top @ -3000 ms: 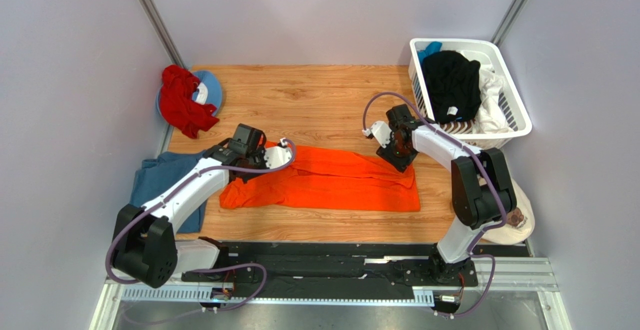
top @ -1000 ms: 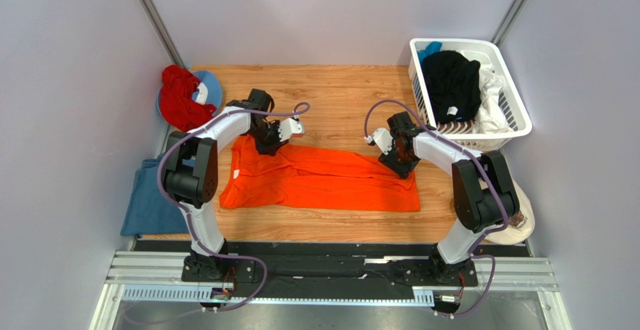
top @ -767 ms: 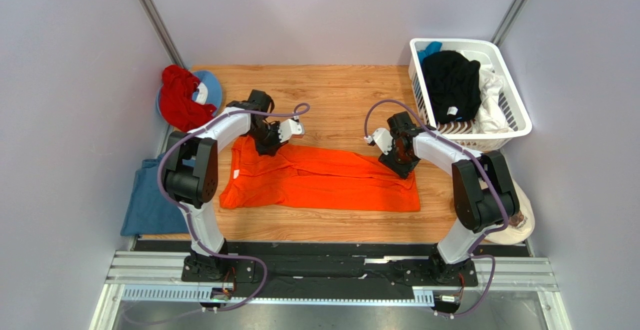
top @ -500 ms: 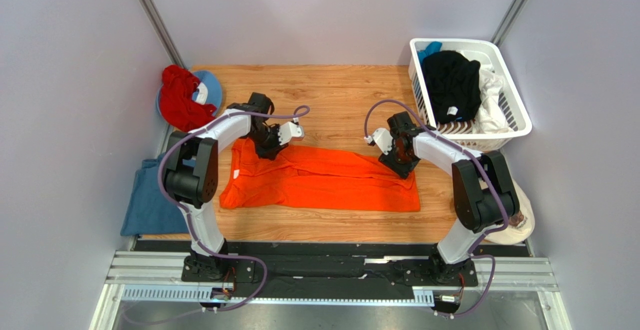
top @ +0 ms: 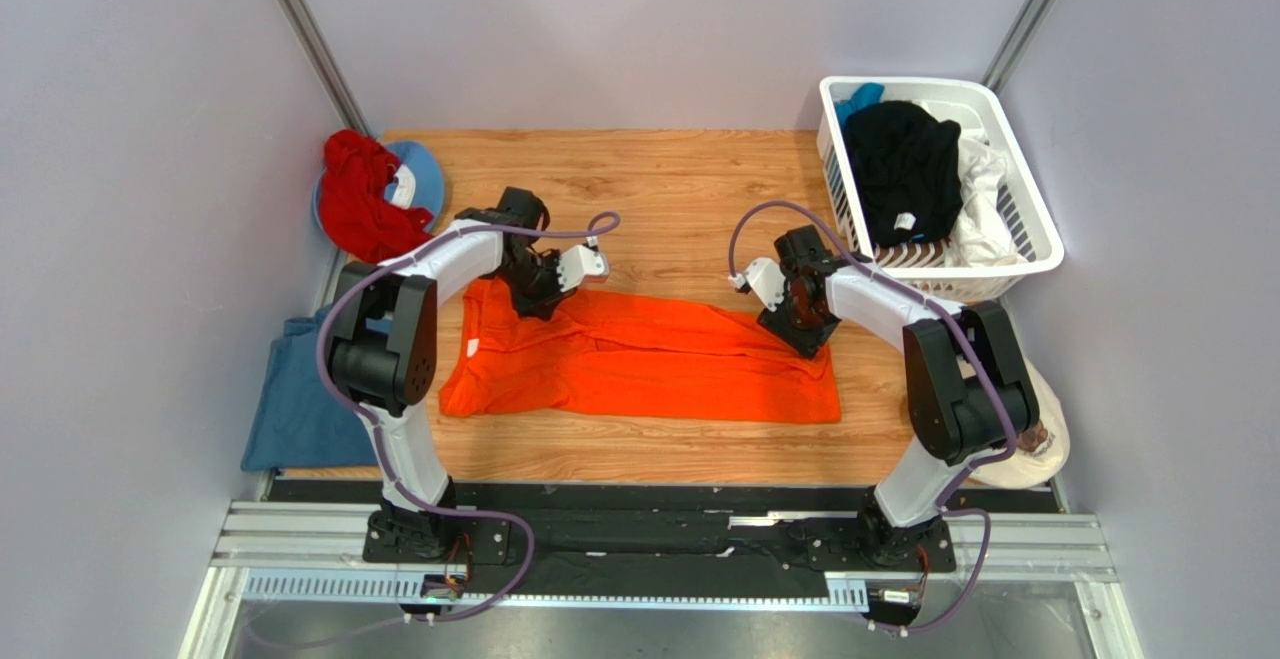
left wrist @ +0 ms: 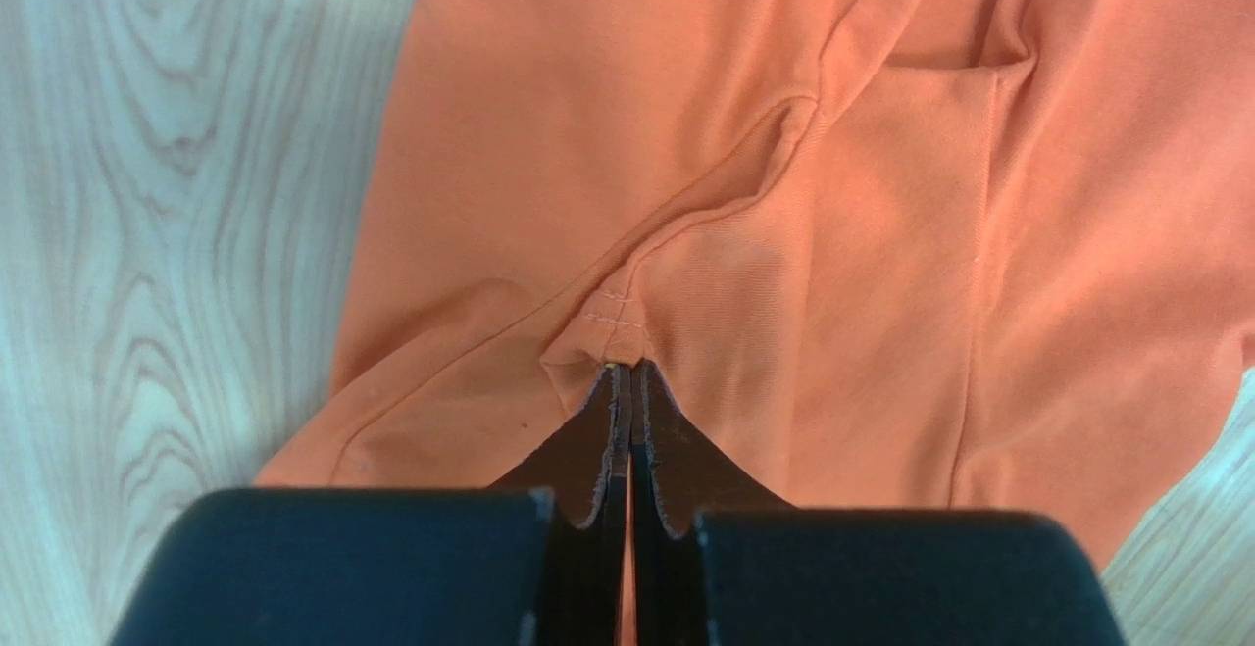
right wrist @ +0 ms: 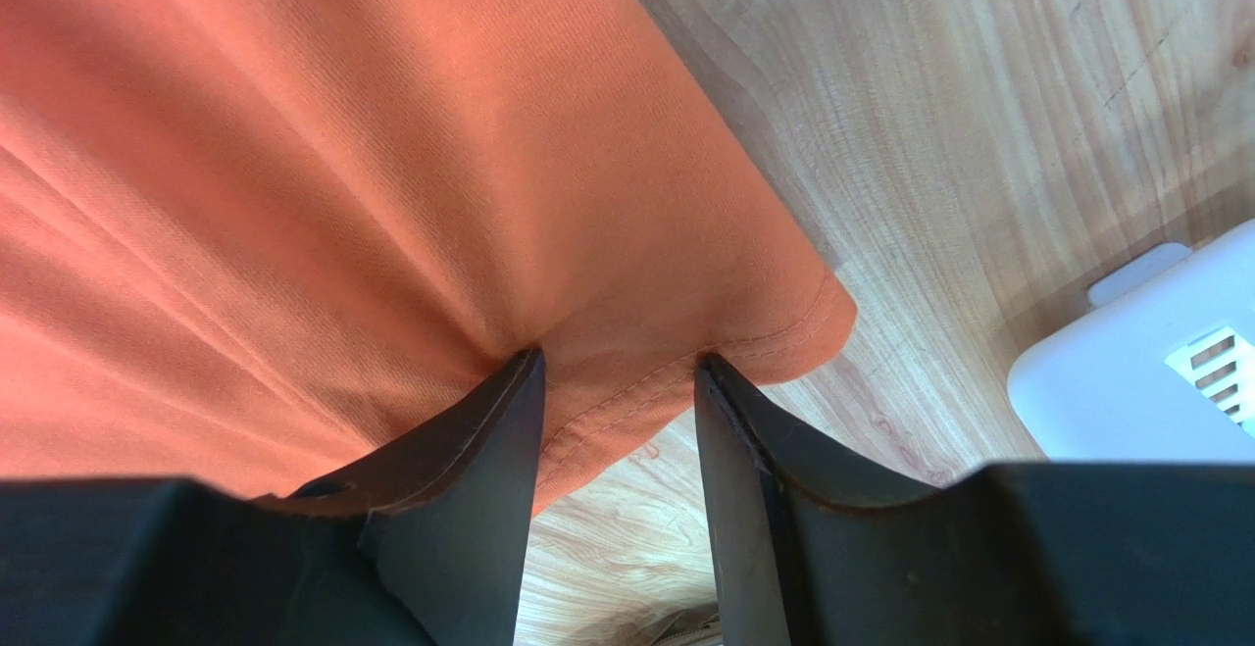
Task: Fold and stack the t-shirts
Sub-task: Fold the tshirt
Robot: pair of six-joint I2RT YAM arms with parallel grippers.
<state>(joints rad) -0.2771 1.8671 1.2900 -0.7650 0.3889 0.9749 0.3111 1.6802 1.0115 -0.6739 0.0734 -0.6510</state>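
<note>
The bright orange t-shirt (top: 646, 359) lies spread as a long band across the wooden table. My left gripper (top: 529, 295) is at its far left edge, shut on a pinch of orange cloth at a stitched seam (left wrist: 619, 315); the tips (left wrist: 631, 370) meet there. My right gripper (top: 807, 337) is at the shirt's far right corner, open, its fingers straddling the hemmed edge (right wrist: 648, 382) with the tips (right wrist: 619, 360) pressed on the cloth. A dusty blue t-shirt (top: 301, 389) hangs over the left table edge. Black (top: 902, 164) and white (top: 984, 187) shirts lie in the basket.
A white laundry basket (top: 1037, 247) stands at the back right; its corner shows in the right wrist view (right wrist: 1149, 367). A red cloth (top: 361, 206) lies on a blue disc (top: 424, 172) at the back left. A beige cap (top: 1040, 442) sits at the right table edge.
Since three seconds ago my left gripper has shifted a little toward the shirt's back edge, still near its left end. Over the last second both grippers have hardly moved.
</note>
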